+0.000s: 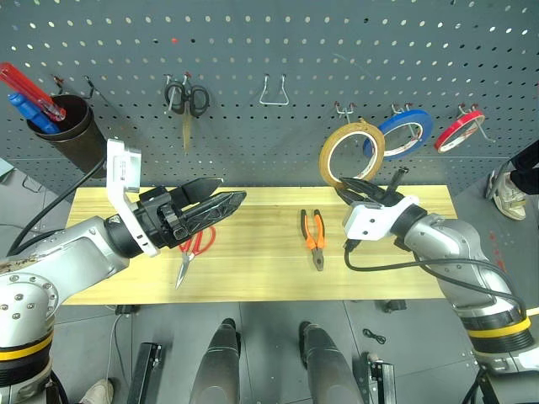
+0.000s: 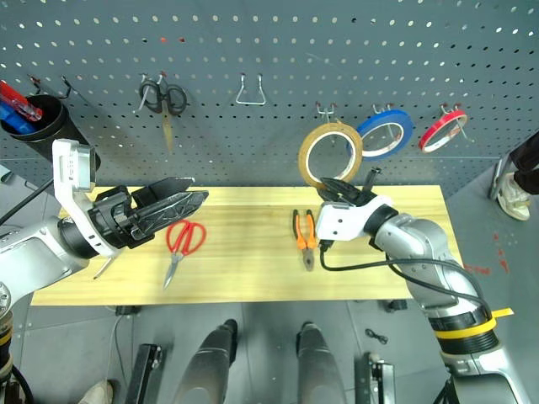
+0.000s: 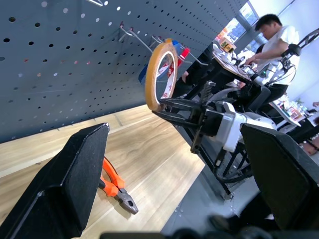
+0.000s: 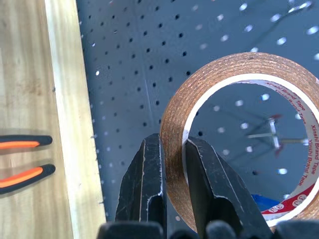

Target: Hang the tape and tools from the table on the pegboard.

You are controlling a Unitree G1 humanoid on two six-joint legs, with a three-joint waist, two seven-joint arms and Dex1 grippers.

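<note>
- Presently the right claw [image 1: 352,187] is clamped on the lower rim of the tape [image 1: 352,154], one finger inside the hole and one outside; the ring stands upright, right of centre in the frame, lifted off the surface [image 1: 253,269] and in front of the pegboard [image 1: 269,76].
- Key relation: a bare double hook [image 1: 344,109] sits on the board just above the top of the ring and slightly to its left. I judge the ring must go up and towards the board so the hole passes over that hook.
- The ring's flat face looks roughly parallel to the board, which suits sliding it on.
- Neighbours: blue ring [image 1: 406,133] hangs on the next hook to the right, close beside the tape; red ring [image 1: 459,130] further right. Room on that side is tight; to the left the board is open as far as a wire hook [image 1: 274,91].
- Left claw [image 1: 223,195] hovers with fingers apart and empty, at centre left, above the red-handled scissors [image 1: 194,250], which lie on the surface.
- Pliers [image 1: 313,236] lie on the surface just left of the right claw, handles towards the board.
- Black-handled scissors [image 1: 187,101] already hang at upper left; a dark cup [image 1: 67,130] of long tools is at the far left.
- Right arm is plainly nearer the hook.
</note>
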